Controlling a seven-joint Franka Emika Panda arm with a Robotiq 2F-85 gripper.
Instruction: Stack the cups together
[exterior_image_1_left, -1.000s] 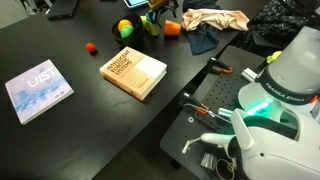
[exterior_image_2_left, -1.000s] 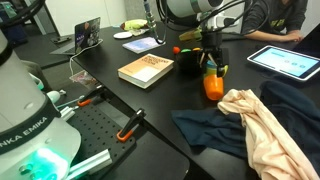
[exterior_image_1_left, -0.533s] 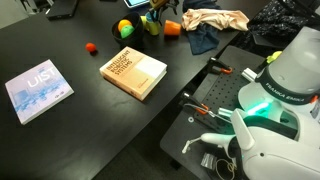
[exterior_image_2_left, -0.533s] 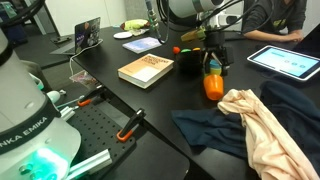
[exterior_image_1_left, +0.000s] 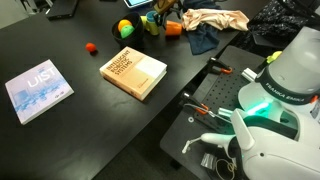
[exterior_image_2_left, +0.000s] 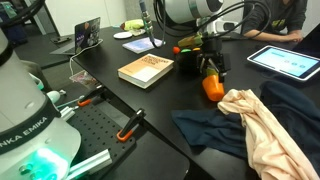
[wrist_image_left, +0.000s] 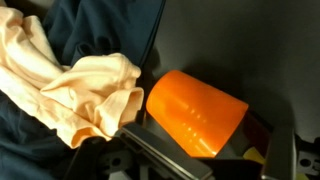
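The gripper (exterior_image_2_left: 211, 67) hangs low over the black tabletop (exterior_image_2_left: 170, 100). Its jaws are wide open; the wrist view shows the orange cup and the cloths, with a yellow sliver near its dark lower edge. Directly beneath, the orange cup (wrist_image_left: 197, 112) lies on its side on the tabletop, just beside a peach cloth (wrist_image_left: 80, 90) heaped on a dark blue garment (wrist_image_left: 95, 25). The tan book (exterior_image_2_left: 146, 69) lies near.

The black tabletop (exterior_image_1_left: 70, 130) I work on carries a tan book (exterior_image_1_left: 133, 72), a pale blue booklet (exterior_image_1_left: 38, 89), a small red ball (exterior_image_1_left: 91, 47), an orange ball and a green ball (exterior_image_1_left: 125, 28) in a black bowl, an orange cup (exterior_image_2_left: 213, 86) on its side, and a peach cloth (exterior_image_2_left: 262, 120) partly over a dark blue cloth (exterior_image_2_left: 215, 125).
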